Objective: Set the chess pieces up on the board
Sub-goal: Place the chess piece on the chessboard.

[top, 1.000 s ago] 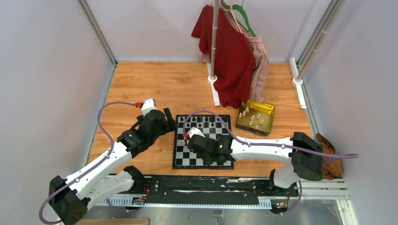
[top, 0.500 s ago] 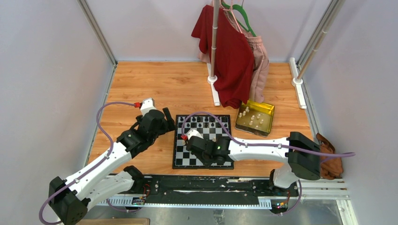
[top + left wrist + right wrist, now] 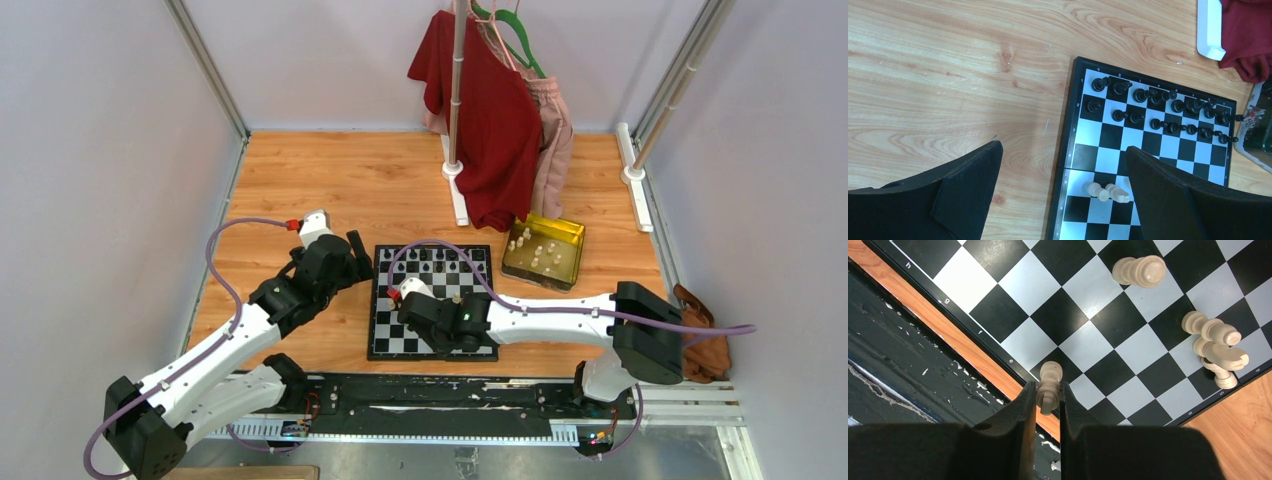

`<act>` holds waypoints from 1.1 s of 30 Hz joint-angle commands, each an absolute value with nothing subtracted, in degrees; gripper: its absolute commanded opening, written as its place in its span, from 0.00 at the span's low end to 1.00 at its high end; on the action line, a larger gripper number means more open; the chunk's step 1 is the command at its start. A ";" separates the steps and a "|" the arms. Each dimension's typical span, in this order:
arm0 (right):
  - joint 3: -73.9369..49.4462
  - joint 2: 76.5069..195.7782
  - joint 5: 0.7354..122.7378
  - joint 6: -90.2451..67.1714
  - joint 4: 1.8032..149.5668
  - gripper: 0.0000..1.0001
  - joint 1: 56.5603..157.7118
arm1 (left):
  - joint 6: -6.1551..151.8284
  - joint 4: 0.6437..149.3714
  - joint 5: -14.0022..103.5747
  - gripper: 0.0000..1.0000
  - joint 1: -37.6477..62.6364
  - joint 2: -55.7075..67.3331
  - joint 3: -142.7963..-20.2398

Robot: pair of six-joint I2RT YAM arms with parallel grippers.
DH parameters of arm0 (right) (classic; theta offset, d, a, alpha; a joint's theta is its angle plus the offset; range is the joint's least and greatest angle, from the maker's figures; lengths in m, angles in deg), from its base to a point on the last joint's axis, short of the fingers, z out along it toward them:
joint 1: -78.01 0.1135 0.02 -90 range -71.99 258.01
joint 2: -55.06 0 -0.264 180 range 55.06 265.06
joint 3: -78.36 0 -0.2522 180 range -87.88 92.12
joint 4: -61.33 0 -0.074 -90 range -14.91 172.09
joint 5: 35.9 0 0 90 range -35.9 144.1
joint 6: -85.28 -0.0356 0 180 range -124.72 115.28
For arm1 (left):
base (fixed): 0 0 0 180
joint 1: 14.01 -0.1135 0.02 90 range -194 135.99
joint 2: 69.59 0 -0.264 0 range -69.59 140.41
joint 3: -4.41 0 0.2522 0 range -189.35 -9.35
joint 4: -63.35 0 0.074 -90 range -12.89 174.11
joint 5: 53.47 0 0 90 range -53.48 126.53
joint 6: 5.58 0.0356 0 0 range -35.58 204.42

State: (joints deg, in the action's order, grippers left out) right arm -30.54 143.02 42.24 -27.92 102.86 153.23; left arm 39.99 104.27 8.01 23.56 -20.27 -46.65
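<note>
The checkered board point(image 3: 388, 335) lies mid-table, black pieces point(image 3: 437, 262) in two rows at its far side; they also show in the left wrist view point(image 3: 1158, 107). My right gripper point(image 3: 437, 338) hovers over the board's near edge, shut on a cream piece point(image 3: 1049, 385) between the fingers point(image 3: 1024, 410). Loose cream pieces stand upright on the board point(image 3: 1043, 275): one alone point(image 3: 1140, 271), three in a cluster point(image 3: 1215, 342). My left gripper point(image 3: 358, 258) is open and empty over the board's left edge point(image 3: 1068, 150), two cream pieces point(image 3: 1105, 192) between its fingers in that view.
A yellow tin point(image 3: 543, 250) with several cream pieces sits right of the board's far corner. A clothes rack with a red shirt point(image 3: 490, 120) stands behind, its white base point(image 3: 455, 195) near the board. A black rail point(image 3: 430, 395) runs along the near edge.
My right gripper has barely moved over the board's near part, still holding the cream piece. The left arm has not moved.
</note>
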 commanded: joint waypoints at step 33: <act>-26.79 137.68 34.28 -21.19 103.71 0.42 149.19 | 38.93 105.18 7.16 1.00 23.01 -21.51 -46.47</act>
State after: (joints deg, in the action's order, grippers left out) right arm -26.87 137.76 35.40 -23.92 105.74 151.92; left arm 39.42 104.77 8.01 23.56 -20.69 -46.19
